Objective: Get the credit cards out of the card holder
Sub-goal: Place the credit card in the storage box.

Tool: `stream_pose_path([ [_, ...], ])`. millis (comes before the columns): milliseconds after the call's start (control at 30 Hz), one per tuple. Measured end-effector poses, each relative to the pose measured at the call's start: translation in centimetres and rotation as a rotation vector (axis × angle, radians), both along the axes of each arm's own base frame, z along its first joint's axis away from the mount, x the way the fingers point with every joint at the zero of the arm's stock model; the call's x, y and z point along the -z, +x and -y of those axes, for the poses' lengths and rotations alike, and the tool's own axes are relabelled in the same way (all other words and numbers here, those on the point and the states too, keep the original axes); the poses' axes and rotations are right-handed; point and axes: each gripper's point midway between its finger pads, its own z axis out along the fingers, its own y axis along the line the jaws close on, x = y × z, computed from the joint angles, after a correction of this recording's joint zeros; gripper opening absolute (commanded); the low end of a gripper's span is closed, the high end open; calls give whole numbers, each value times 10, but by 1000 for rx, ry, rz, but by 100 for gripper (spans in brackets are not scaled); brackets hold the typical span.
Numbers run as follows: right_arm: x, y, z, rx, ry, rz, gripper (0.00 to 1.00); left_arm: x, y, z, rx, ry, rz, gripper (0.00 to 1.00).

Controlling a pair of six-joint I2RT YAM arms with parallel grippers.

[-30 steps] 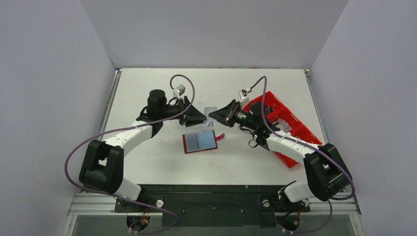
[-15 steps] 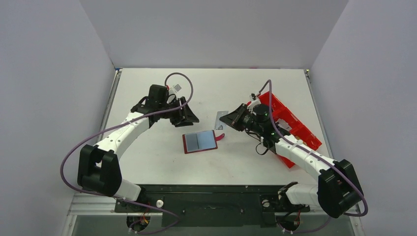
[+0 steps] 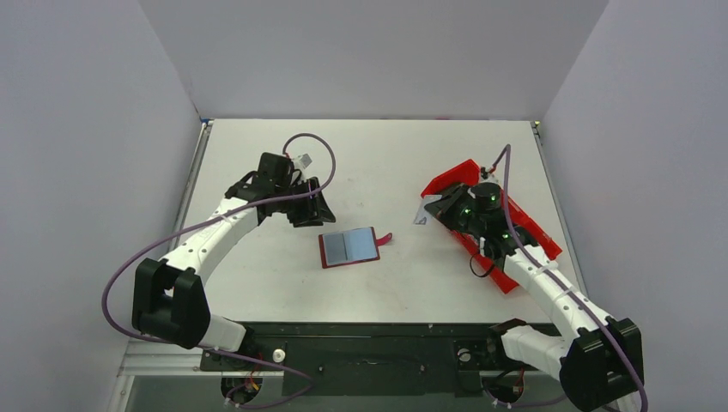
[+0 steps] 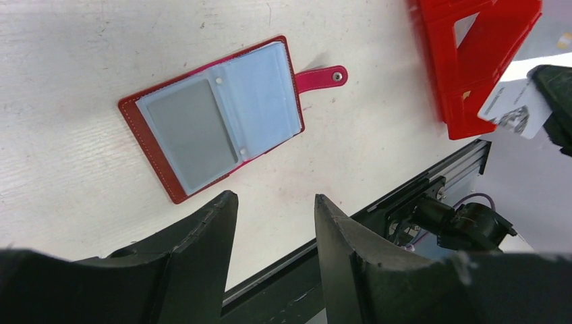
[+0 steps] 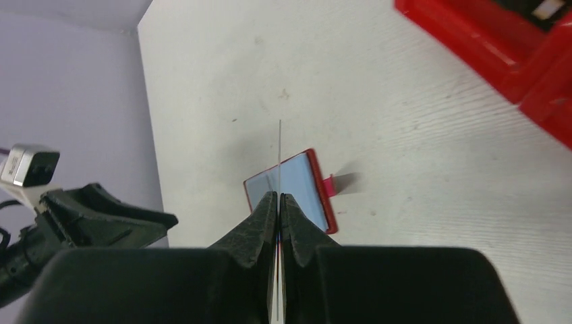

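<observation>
- While the right gripper (image 5: 278, 197) is clamped shut on one credit card (image 5: 279, 145), seen edge-on as a thin line between its pads, we judge the step in hand to be carrying that card off to set it down, most likely in the red tray (image 3: 536, 232).
- Only one end of the card is pinched. In the left wrist view the rest juts out free beside the tray's corner, so we would move gently and avoid brushing the tray wall, which could lever the card out of the grip.
- We would hold the clamp until the card is low over its resting place, tilt it towards flat, and only then open. A thin card dropped from height may flutter aside or cling to a pad.
- Left of the held card, the card holder (image 3: 349, 247) lies spread open on the surface (image 3: 378, 154) between the two arms, with its sleeves up and its strap (image 4: 322, 76) pointing right.
- What looks like a grey card (image 4: 192, 128) sits in one sleeve, while the other sleeve looks empty, though we cannot be sure. On that reading the task is only partly done.
- The left gripper (image 4: 273, 250) stands open and empty just left of the holder and slightly farther back, not touching it.
- We would leave it there for now. It is well placed to pin the holder when the next card is drawn.
</observation>
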Motion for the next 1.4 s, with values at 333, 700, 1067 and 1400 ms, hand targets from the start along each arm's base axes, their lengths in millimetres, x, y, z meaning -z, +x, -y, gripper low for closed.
stream_pose_path([
  [333, 22, 1, 88, 232, -181, -135, 0, 9, -3, -4, 5, 25, -3, 44],
  [700, 43, 13, 164, 474, -468, -352, 0, 10, -3, -4, 7, 28, -4, 44],
  [1067, 78, 18, 197, 554, -673, -522, 0, 14, -4, -6, 4, 37, -11, 44],
  [1400, 100, 16, 207, 569, -751, -592, 0, 15, -4, -7, 1, 42, -11, 44],
])
